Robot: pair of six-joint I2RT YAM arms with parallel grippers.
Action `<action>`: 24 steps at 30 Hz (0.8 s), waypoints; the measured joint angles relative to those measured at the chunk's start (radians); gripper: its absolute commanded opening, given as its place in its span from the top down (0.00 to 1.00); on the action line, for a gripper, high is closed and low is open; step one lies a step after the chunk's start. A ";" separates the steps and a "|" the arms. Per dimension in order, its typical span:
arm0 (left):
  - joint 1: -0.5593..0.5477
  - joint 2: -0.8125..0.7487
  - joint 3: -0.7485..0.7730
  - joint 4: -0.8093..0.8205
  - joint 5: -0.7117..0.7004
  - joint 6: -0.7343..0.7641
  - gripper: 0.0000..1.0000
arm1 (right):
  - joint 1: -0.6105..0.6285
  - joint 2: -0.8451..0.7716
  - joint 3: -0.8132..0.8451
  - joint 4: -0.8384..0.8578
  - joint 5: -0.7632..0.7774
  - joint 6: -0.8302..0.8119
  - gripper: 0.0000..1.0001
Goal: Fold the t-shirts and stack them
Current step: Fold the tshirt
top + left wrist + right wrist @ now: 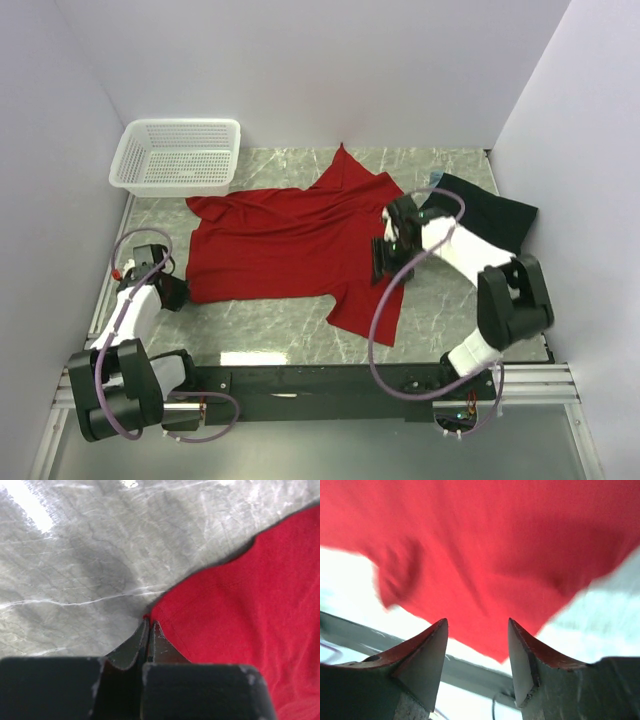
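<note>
Red t-shirt [290, 240]: plain soft knit, spread flat mid-worktop, light wrinkles, right sleeve pointing to near edge. Black t-shirt [490, 215]: folded flat at far right, partly under right arm. Light blue cloth edge [437, 178] just behind it.

Left gripper [150, 625]: fingers pressed together, pinching red hem corner at near left. Right gripper [477, 622]: fingers spread wide, holding nothing, over shirt's right side.

Worktop [260, 320]: grey veined marble look, glossy. White plastic mesh basket [180, 155]: rectangular, far left corner.
</note>
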 measured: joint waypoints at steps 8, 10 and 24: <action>0.014 0.006 0.038 -0.006 0.052 0.075 1.00 | 0.135 -0.270 -0.338 -0.019 0.061 0.101 0.44; 0.016 0.013 0.043 -0.005 0.063 0.089 0.99 | 0.171 -0.295 -0.354 -0.037 0.084 0.136 0.45; 0.023 0.054 0.043 0.026 0.136 0.144 0.99 | 0.281 -0.291 -0.433 -0.032 0.129 0.354 0.48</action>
